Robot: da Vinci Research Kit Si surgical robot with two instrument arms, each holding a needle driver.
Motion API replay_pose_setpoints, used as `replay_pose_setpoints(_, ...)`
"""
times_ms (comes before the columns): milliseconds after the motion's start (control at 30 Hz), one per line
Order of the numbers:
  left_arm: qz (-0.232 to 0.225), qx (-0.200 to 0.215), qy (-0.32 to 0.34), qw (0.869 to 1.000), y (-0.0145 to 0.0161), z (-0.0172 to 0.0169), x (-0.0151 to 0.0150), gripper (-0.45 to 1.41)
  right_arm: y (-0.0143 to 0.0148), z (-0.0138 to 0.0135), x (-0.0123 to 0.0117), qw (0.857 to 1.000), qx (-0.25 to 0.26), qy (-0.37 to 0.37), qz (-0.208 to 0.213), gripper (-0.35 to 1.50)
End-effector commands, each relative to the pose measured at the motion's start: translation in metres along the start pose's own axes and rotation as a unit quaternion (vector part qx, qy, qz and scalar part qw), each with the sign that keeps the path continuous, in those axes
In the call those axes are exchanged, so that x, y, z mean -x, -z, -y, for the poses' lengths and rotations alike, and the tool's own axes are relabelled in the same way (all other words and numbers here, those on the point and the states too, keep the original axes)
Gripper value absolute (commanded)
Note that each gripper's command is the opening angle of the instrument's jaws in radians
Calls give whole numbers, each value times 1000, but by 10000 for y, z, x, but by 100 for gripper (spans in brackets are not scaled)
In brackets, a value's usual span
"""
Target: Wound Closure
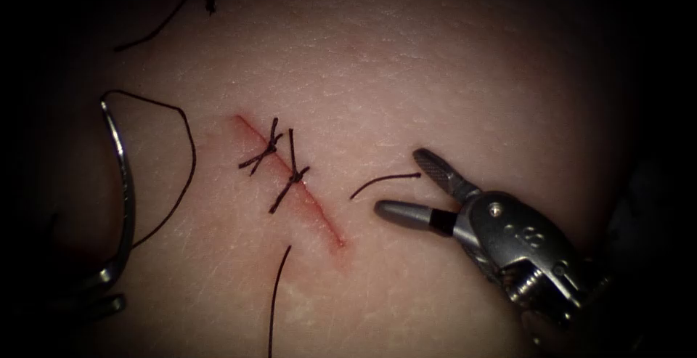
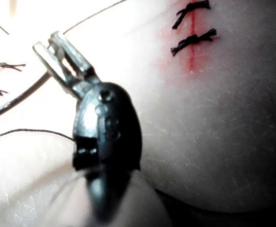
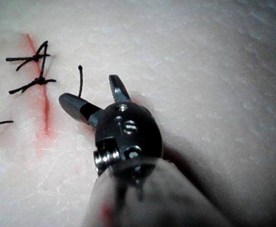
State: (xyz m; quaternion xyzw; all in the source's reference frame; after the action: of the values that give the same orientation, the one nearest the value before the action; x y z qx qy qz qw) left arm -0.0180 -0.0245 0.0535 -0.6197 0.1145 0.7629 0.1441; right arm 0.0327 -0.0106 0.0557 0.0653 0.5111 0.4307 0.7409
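The cut (image 1: 290, 184) runs slantwise down the tissue (image 1: 450, 75) and carries two dark knotted stitches (image 1: 279, 165). Left of the cut, the curved needle (image 1: 128, 184) is held above the tissue. My left tool (image 1: 110, 285) is shut on it near its lower end, as the left wrist view shows with the left tool (image 2: 52, 49) and needle (image 2: 14, 101). Thread (image 1: 190, 147) arcs from the needle's upper end. Right of the cut, my right tool (image 1: 399, 182) is open and holds nothing. A short thread piece (image 1: 385, 179) lies between its jaws, also seen as the thread piece (image 3: 80, 80) beside the right tool (image 3: 88, 90).
A further strand of thread (image 1: 274, 300) rises from the near edge to just short of the cut's lower end. Cut ends of thread (image 1: 156, 25) lie at the far left of the tissue. Faint red fluid lines the cut (image 3: 44, 109).
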Motion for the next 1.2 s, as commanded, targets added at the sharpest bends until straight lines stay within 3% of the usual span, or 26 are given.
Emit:
replay_pose_setpoints(33,0,1,1,1000,-1,-9,8,-45,-13,7,5,1000,-1,-1,-5,103)
replay_pose_setpoints(133,0,1,1,1000,-1,-9,8,-45,-18,12,0,1000,3,-5,-15,89)
replay_pose_setpoints(167,0,1,1,1000,-1,-9,8,-45,-19,14,-2,1000,2,-6,-16,62)
replay_pose_setpoints(233,0,1,1,1000,-1,-9,9,-45,-21,17,-5,1000,-8,-8,-22,-27)
replay_pose_setpoints(267,0,1,1,1000,-1,-9,9,-45,-21,17,-8,1000,-8,-3,-28,-35)
replay_pose_setpoints(433,1,2,1,1000,-1,-9,9,-45,-19,17,-22,999,-5,17,-50,-35)
replay_pose_setpoints(733,1,2,1,1000,-2,-9,9,-45,-10,17,-45,998,2,40,-50,-35)
replay_pose_setpoints(1200,1,3,1,1000,-1,-8,9,-45,-6,22,-55,998,1,50,-47,-35)
